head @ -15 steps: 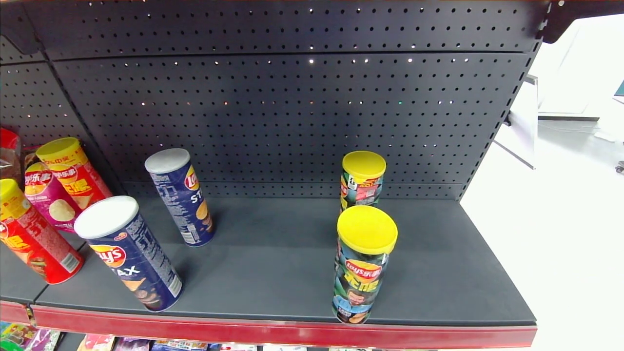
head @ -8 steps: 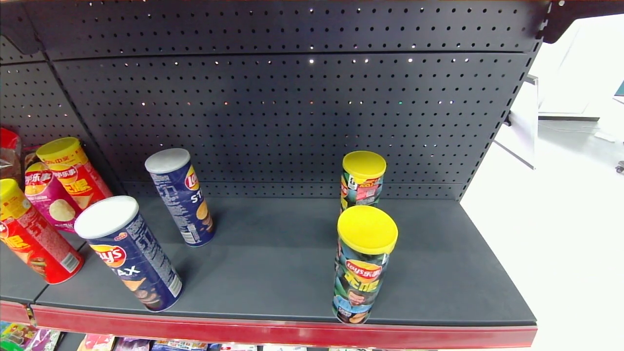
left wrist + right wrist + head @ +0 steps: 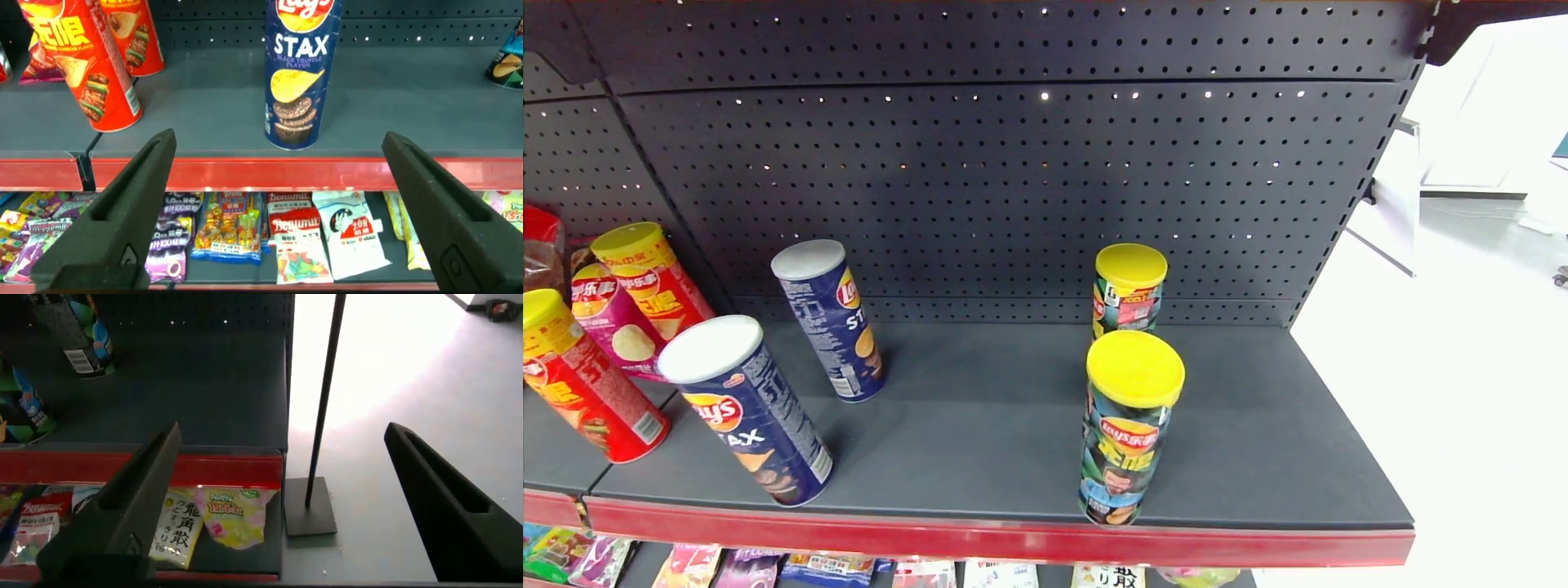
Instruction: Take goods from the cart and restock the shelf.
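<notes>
Left gripper: the left gripper (image 3: 278,140) has its two dark fingers (image 3: 122,216) spread wide, with nothing between them. It sits low in front of the shelf's red front lip (image 3: 245,171).

Right gripper: the right gripper (image 3: 283,433) is also spread wide and holds nothing. It faces the shelf's right end, where the red lip (image 3: 204,465) stops.

Nearest to the left gripper: a tall blue can (image 3: 298,73) stands upright at the front edge of the shelf, directly ahead between the fingers. A red can (image 3: 90,65) stands to one side of it.

Nearest to the right gripper: the base of a yellow-lidded can (image 3: 20,408) stands near the front edge. A thin sign pole (image 3: 327,384) rises from a square base on the pale floor just past the shelf end.

Shelf: a dark grey shelf (image 3: 980,425) backed by a black pegboard (image 3: 1013,180).

Blue cans: the front blue can (image 3: 743,408) is at the left near the lip. A second blue can (image 3: 829,318) stands behind it, near the pegboard.

Yellow-lidded cans: one (image 3: 1131,425) stands at the front right of centre, another (image 3: 1129,290) behind it against the pegboard. The two pairs are well apart.

Far left: red cans with yellow lids (image 3: 584,384) and a pink can (image 3: 609,318).

Below: a lower tier of colourful snack packets (image 3: 270,245).
</notes>
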### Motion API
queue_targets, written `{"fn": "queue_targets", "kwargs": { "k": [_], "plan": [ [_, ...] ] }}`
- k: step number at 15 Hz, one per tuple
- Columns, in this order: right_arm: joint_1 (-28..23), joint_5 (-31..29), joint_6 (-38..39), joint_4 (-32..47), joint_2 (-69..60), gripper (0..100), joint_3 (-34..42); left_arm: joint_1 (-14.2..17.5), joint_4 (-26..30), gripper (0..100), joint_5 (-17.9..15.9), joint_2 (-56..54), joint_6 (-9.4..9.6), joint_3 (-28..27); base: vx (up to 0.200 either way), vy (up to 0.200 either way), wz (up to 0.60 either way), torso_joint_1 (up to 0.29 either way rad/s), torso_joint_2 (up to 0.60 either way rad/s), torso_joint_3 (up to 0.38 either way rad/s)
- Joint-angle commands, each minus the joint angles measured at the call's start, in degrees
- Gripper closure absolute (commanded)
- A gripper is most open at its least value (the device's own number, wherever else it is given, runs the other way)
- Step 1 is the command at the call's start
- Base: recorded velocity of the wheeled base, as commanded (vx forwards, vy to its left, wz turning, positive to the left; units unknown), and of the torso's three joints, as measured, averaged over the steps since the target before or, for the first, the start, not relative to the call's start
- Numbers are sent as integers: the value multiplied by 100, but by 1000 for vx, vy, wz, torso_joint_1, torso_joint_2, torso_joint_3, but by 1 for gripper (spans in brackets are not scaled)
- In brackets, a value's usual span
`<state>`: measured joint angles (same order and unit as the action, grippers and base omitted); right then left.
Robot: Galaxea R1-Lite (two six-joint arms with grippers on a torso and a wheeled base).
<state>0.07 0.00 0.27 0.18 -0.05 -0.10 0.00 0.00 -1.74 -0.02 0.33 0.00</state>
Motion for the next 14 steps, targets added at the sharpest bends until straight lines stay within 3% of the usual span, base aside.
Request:
{"fn": "queue_targets", "kwargs": {
  "k": [1,5,14],
  "plan": [
    [1,0,0,-1,5,0,1,0,0,0,-1,2,2,0,-200,0,0,-2,12,2],
    [1,0,0,-1,5,0,1,0,0,0,-10,2,2,0,-50,0,0,-3,1,4],
    [1,0,0,-1,5,0,1,0,0,0,-10,2,2,0,0,200,0,5,4,2]
  ]
}}
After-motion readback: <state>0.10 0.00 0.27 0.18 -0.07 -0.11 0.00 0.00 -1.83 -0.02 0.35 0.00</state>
